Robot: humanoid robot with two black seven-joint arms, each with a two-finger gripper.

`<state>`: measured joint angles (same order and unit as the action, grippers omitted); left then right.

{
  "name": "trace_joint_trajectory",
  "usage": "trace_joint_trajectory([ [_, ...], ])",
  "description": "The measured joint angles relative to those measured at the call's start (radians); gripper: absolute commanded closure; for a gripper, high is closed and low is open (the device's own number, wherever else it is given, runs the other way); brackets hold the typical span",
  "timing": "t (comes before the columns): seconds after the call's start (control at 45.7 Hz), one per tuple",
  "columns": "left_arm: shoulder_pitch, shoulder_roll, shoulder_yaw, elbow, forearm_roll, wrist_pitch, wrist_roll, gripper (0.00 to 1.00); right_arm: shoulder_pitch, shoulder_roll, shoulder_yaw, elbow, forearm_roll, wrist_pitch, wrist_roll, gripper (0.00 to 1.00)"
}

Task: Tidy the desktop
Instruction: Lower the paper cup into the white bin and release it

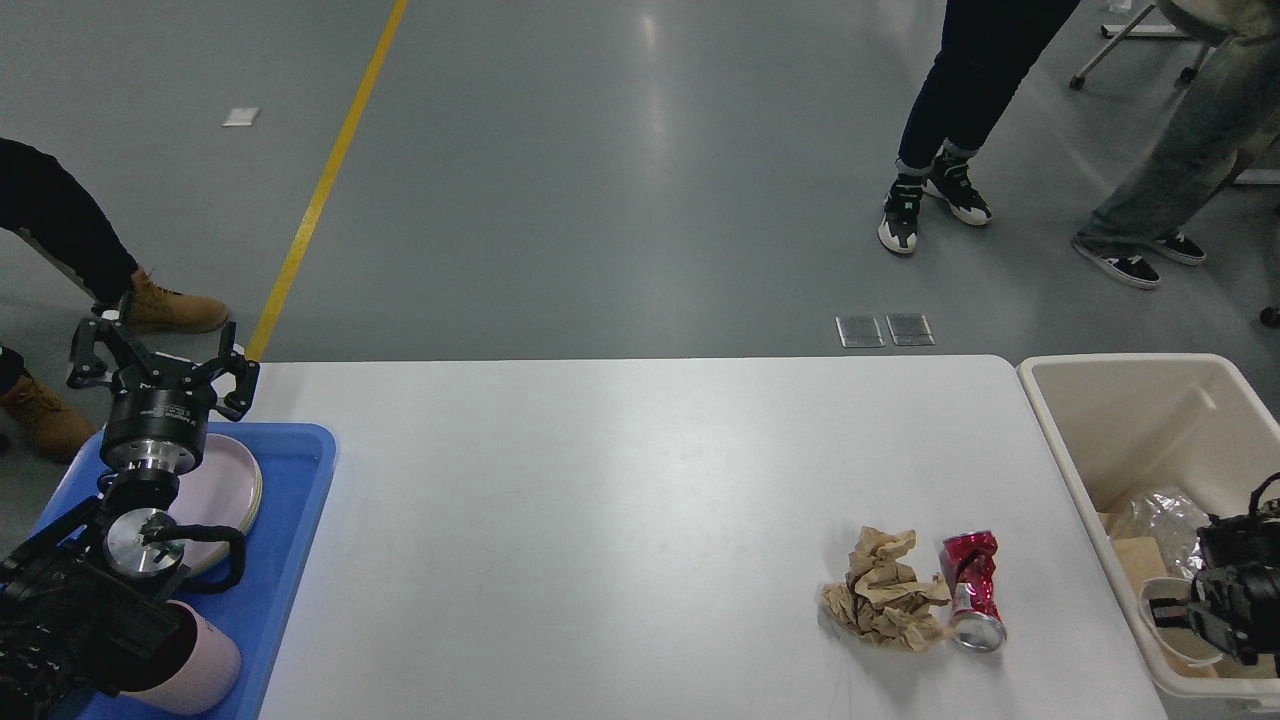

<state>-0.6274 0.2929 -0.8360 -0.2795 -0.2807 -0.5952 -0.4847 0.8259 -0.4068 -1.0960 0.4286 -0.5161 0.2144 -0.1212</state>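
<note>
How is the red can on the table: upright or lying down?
Lying down: the red can rests crushed on its side on the table, open end facing the camera.

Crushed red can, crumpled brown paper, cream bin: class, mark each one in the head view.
crushed red can (pixel 970 585), head view, dented red side.
crumpled brown paper (pixel 882 590), head view, middle of the wad.
cream bin (pixel 1060 455), head view, left rim.

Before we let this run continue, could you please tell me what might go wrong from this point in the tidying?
The crushed red metal can lies on its side on the large white desktop, touching the crumpled brown paper wad; a grasp for one may nudge the other, and the can might roll.

The right gripper sits over the cream-white rectangular bin; swinging toward the desktop, it could clip the bin's wall.
</note>
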Motion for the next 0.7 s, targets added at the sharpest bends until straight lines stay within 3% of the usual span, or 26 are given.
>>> trace_joint_trajectory([
  [0.088,0.0,0.0,0.0,0.0,0.0,0.0,0.0,0.04,-0.012,-0.003,0.015,-0.003,0.003,-0.03,0.0,0.54],
  [0.175,0.0,0.0,0.0,0.0,0.0,0.0,0.0,0.04,-0.031,-0.005,0.03,-0.012,0.005,-0.091,0.0,0.38],
  [0.482,0.0,0.0,0.0,0.0,0.0,0.0,0.0,0.04,-0.064,-0.006,0.045,-0.013,0.007,-0.164,0.003,0.18],
  [0.701,0.0,0.0,0.0,0.0,0.0,0.0,0.0,0.04,-0.069,-0.007,0.063,-0.013,0.007,-0.165,0.003,0.17],
])
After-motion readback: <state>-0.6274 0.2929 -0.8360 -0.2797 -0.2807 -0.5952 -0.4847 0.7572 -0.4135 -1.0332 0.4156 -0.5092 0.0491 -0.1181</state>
